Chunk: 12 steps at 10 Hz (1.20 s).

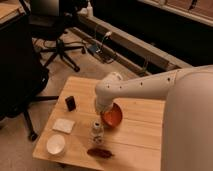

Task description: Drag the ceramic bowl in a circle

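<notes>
The ceramic bowl (113, 116) is round and orange-red with a paler inside. It hangs above the wooden table (85, 87) near its middle. My white arm reaches in from the right and bends down over the bowl's left rim. My gripper (101, 108) is at that rim, mostly hidden behind the wrist, holding the bowl.
A small jar or bottle (96, 131) stands just in front of the bowl. A dark red object (99, 152) lies near the front edge. A white bowl (56, 144), a white square pad (64, 125) and a small black box (70, 103) are to the left. Office chairs (60, 35) stand behind.
</notes>
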### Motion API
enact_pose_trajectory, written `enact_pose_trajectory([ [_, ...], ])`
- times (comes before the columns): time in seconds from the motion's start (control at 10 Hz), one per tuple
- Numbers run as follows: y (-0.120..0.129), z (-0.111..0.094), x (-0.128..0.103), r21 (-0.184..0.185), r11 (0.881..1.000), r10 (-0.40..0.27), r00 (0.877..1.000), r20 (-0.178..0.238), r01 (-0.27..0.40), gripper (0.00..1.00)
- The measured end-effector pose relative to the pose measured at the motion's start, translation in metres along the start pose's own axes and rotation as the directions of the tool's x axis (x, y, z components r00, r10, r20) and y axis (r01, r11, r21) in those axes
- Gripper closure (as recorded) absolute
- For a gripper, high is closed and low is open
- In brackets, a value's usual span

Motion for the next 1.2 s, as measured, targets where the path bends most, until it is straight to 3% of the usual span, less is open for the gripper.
enact_pose_trajectory([
  [0.3,0.015,0.010,0.039,-0.034,0.999,-0.026,0.999,-0.029,0.025,1.00],
  [0.5,0.003,0.009,0.059,-0.019,1.000,-0.021,0.999,-0.041,0.020,1.00],
  [0.8,-0.054,0.003,0.095,0.069,0.997,0.035,0.997,-0.074,-0.030,1.00],
  [0.9,-0.086,0.004,0.113,0.115,0.990,0.087,0.991,-0.097,-0.075,1.00],
  [1.2,-0.130,0.017,0.140,0.173,0.971,0.189,0.973,-0.133,-0.165,1.00],
])
